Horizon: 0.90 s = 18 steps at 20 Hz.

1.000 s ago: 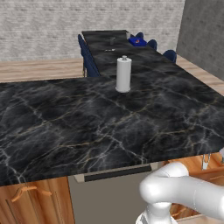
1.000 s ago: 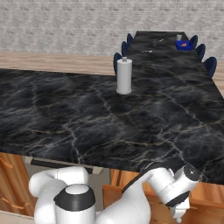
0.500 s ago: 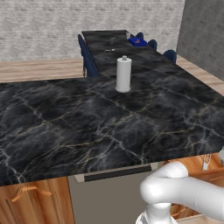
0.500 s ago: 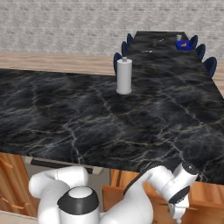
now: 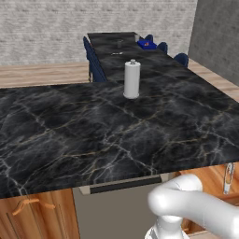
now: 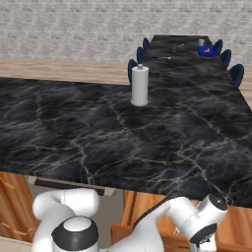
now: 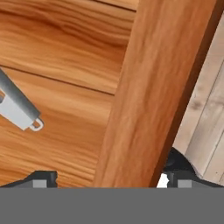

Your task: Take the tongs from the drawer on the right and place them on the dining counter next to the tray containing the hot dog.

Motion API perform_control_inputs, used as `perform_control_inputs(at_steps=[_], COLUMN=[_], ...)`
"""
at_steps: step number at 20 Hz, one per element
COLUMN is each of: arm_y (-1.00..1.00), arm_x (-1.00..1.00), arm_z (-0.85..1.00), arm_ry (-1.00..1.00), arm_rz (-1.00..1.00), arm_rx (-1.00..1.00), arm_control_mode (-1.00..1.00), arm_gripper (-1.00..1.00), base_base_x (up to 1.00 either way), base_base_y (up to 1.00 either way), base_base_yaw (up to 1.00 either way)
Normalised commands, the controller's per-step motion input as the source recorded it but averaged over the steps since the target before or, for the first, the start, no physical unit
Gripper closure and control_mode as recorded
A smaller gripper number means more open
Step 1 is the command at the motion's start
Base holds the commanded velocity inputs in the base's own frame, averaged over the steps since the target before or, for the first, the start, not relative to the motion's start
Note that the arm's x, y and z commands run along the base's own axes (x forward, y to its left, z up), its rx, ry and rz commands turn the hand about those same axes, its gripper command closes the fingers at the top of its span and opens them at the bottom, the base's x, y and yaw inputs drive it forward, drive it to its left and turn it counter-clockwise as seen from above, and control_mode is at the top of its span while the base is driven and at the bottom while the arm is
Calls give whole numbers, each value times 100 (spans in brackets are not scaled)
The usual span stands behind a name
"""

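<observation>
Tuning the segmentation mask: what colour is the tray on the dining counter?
Bright blue tray, clearest in the right base view.

The robot arm [image 6: 147, 231] is made of glossy white, rounded tubular links with smooth, bulbous elbows. At 7 o'clock in the right base view a joint carries a dark grey collar with a pale domed cap. The wrist ends in a dark disc with a pale centre. The hand [image 7: 109, 178] has two small dark fingertips.
</observation>
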Motion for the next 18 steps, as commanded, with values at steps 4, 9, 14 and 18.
perform_control_inputs(at_steps=[4, 9, 14, 18], arm_y=[3, 0, 0, 0], arm_x=[-68, -52, -28, -6], arm_z=[0, 0, 2, 28], arm_ry=[2, 2, 7, 10], arm_rz=[0, 0, 0, 3], arm_rx=[0, 0, 0, 0], arm_control_mode=[-100, -100, -100, -100], arm_gripper=[-100, -100, -100, -100], base_base_x=[0, 0, 0, 0], base_base_y=[0, 0, 0, 0], base_base_yaw=[0, 0, 0, 0])
